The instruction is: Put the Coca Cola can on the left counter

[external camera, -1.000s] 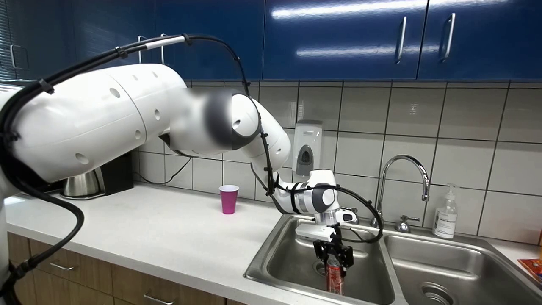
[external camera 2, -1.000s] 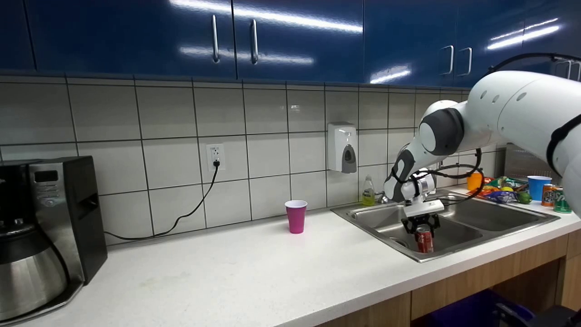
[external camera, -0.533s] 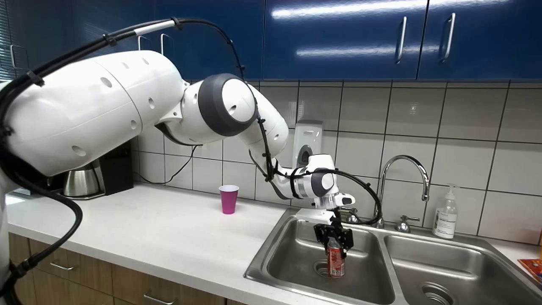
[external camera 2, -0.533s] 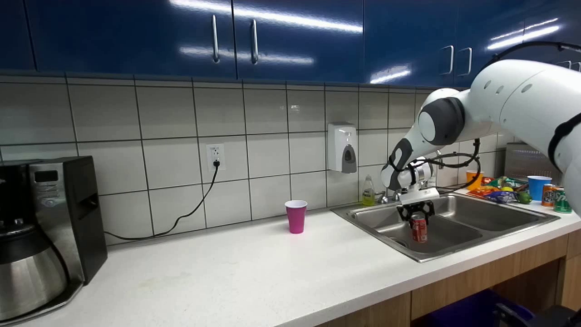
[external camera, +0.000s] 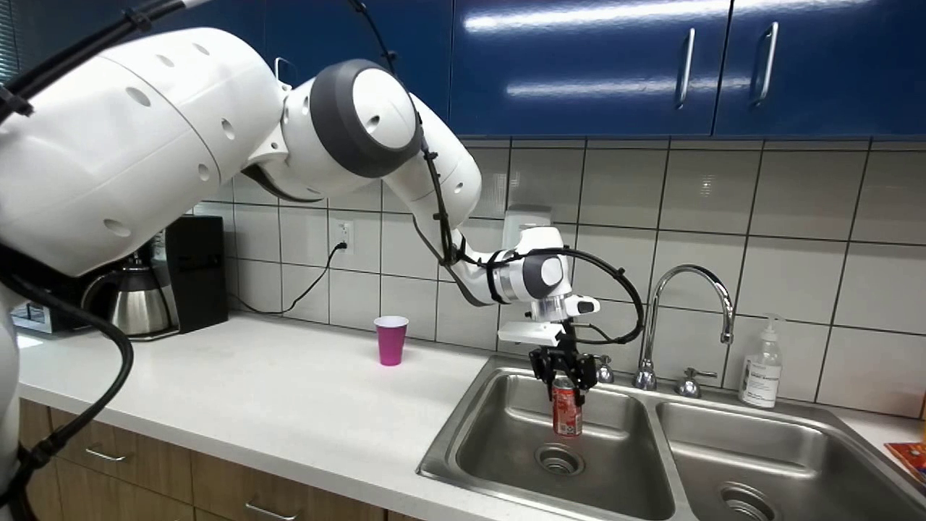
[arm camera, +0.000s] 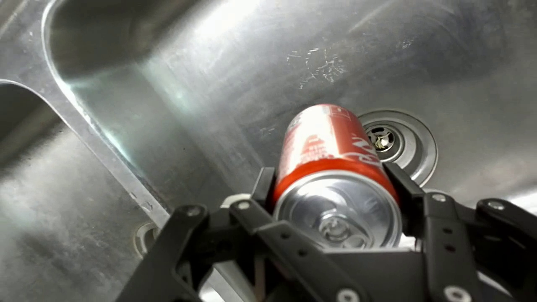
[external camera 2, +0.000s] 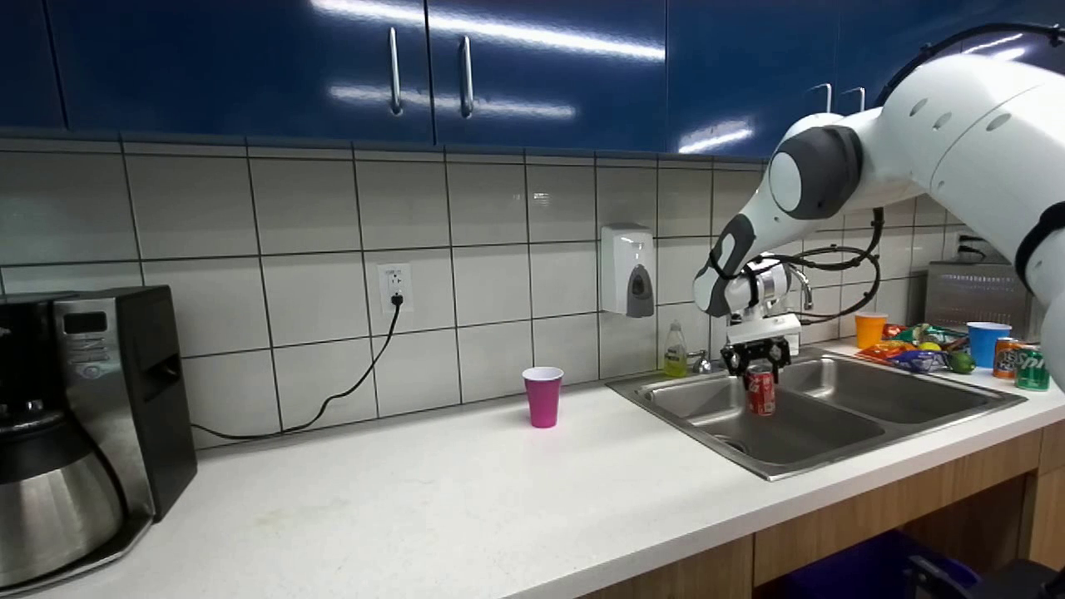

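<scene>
The Coca Cola can (external camera: 567,416) is red with white marks and a silver top, and also shows in an exterior view (external camera 2: 760,395) and the wrist view (arm camera: 325,144). My gripper (external camera: 566,396) is shut on the can's upper part, one finger on each side, as the wrist view (arm camera: 333,182) shows. The can hangs upright or nearly so over the basin nearer the left counter, with its base above the sink floor. The left counter (external camera: 275,391) is the long white top beside the sink; it also shows in an exterior view (external camera 2: 399,516).
A steel double sink (external camera: 440,456) lies under the gripper. A pink cup (external camera 2: 543,399) stands on the counter near the tiled wall. A faucet (external camera: 649,325) and a soap bottle (external camera: 761,369) stand behind the sink. A coffee maker (external camera 2: 100,416) stands at the counter's far end.
The gripper and can have risen within the sink and moved slightly left in both exterior views. The drain now shows below the can. The gripper stays shut on the can; the pink cup has not moved.
</scene>
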Available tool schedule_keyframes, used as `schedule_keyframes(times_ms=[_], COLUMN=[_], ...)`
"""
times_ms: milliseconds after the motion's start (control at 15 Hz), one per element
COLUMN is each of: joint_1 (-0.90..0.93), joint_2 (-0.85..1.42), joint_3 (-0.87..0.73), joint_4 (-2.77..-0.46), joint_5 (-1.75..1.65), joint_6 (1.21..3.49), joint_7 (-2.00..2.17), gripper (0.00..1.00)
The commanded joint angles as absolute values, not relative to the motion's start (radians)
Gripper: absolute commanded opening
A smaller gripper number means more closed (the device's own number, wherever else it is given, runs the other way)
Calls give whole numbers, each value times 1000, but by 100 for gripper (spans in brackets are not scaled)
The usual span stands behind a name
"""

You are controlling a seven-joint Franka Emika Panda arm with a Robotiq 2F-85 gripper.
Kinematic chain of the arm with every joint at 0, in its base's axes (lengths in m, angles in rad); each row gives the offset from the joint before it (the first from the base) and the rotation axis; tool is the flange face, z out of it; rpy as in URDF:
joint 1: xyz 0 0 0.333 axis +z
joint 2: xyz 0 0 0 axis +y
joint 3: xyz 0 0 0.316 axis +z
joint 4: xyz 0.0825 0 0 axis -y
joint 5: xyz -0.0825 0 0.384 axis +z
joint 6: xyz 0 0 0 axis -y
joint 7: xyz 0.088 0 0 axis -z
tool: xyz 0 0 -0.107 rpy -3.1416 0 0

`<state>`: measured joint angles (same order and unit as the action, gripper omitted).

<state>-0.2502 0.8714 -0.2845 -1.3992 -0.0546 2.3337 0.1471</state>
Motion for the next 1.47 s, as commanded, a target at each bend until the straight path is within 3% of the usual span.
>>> schedule_keyframes(times_ms=[0, 1400], joint_1=[-224, -190], joint_2=[723, 245], joint_3=[-286, -285], joint_4=[-1553, -2101], joint_5=[-77, -199], joint_6=[2330, 2346], joint_7=[151, 139], gripper=[41, 41])
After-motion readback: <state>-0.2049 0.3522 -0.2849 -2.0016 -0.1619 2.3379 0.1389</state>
